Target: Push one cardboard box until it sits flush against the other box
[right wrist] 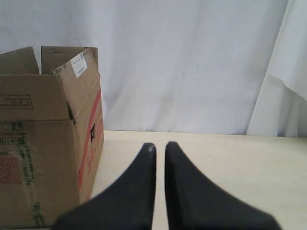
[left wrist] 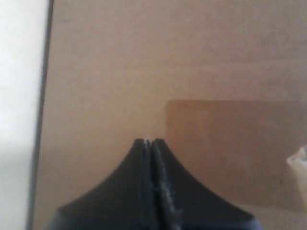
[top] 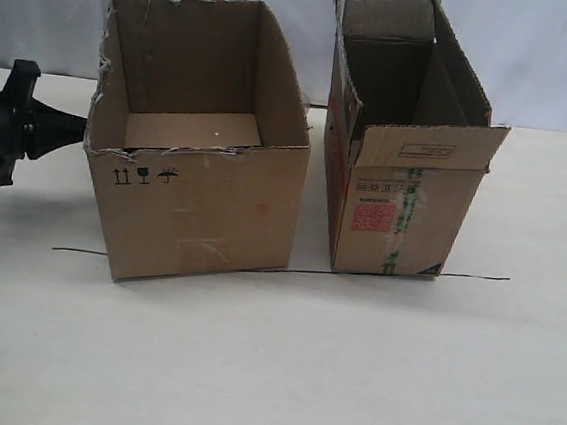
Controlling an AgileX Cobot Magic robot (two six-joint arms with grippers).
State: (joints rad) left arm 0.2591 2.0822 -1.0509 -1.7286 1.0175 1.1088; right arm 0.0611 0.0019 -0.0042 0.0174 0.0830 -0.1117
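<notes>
The wide cardboard box (top: 204, 205), with torn top edges and small black symbols, stands left of centre. The other box (top: 405, 204), taller with flaps and a red label, stands to its right, and a narrow gap separates them. My left gripper (top: 81, 127) is shut with nothing in it, its tip at the wide box's left wall. In the left wrist view the closed tips (left wrist: 149, 140) sit against the brown wall (left wrist: 168, 62). My right gripper (right wrist: 160, 146) is slightly open and holds nothing; it hovers over the table beside the other box (right wrist: 43, 143). It is out of the exterior view.
A thin black line (top: 478, 278) runs across the white table (top: 268, 372) under the front of both boxes. A white curtain (right wrist: 192, 62) hangs behind the table. A darker rectangular patch (left wrist: 230, 153) shows on the wall that the left gripper faces.
</notes>
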